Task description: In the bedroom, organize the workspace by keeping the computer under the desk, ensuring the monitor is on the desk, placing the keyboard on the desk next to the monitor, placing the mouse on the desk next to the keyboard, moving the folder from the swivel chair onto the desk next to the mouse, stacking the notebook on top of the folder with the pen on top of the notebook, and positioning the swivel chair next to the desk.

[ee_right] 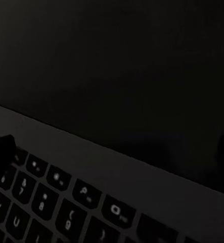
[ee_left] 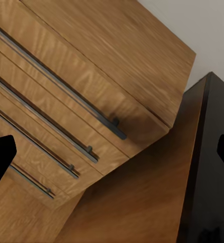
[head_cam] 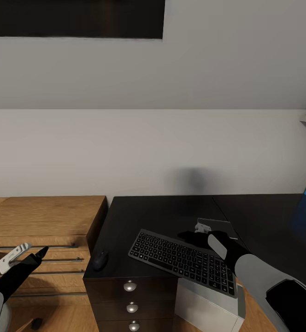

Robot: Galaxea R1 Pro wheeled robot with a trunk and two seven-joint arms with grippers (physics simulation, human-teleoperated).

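One keyboard on desk

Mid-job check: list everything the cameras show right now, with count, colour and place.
desk: one, glossy black, centre, silver-knobbed drawers below
keyboard: one, grey with dark keys, on the desk, right end overhanging the front edge
mouse: one, dark, desk's front left corner
computer: one, light grey, under the desk
wooden dresser: one, light brown, left of the desk
left gripper: black, over the dresser
right gripper: black, at the keyboard's far edge
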